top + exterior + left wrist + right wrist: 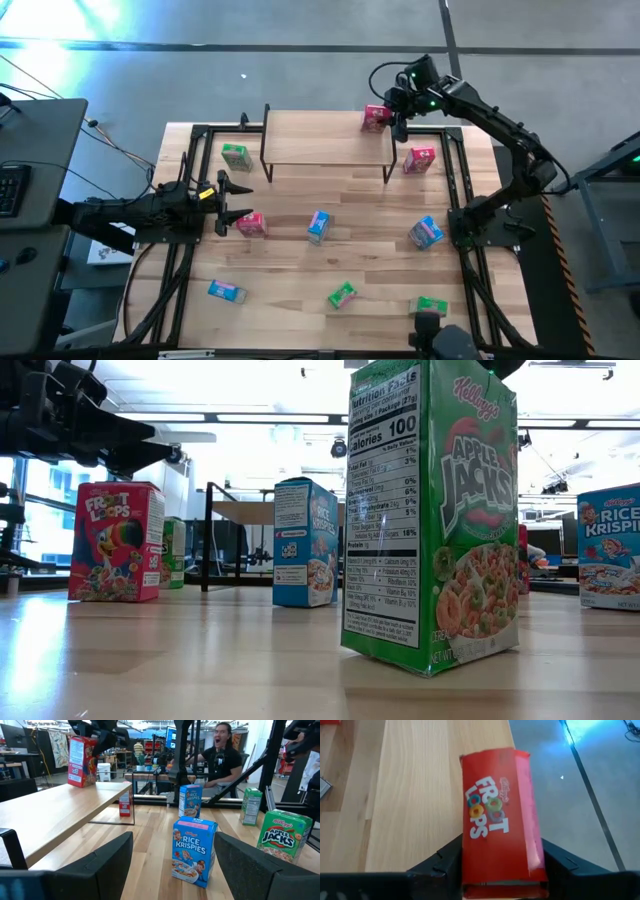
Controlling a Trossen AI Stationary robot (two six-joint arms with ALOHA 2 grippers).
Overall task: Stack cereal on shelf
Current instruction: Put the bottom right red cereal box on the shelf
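Note:
A pink-red cereal box [376, 118] stands upright on the shelf [320, 140], at its far right end. The left wrist view shows it as a red box [80, 760] with its bottom on the plank. My right gripper [502, 865] is shut on this box, reaching in from the table's right. My left gripper [222, 195] waits open and level at the table's left edge. A pink-red box [251, 224] stands just in front of it. A blue box [194, 851] stands farther off. My right gripper pinches the pink-red box between its two fingers, by its two narrow sides [536, 855] near the top end. The fingers slant down from above and from the table's right. The box stays upright, its bottom on the shelf's plank.
Several cereal boxes stand loose on the table: a green one [236, 156] left of the shelf, a pink-red one [419, 159] right of it, blue ones [319, 226] [426, 232] mid-table, and green ones [342, 295] and a blue one [226, 291] near the front. A person sits beyond the table.

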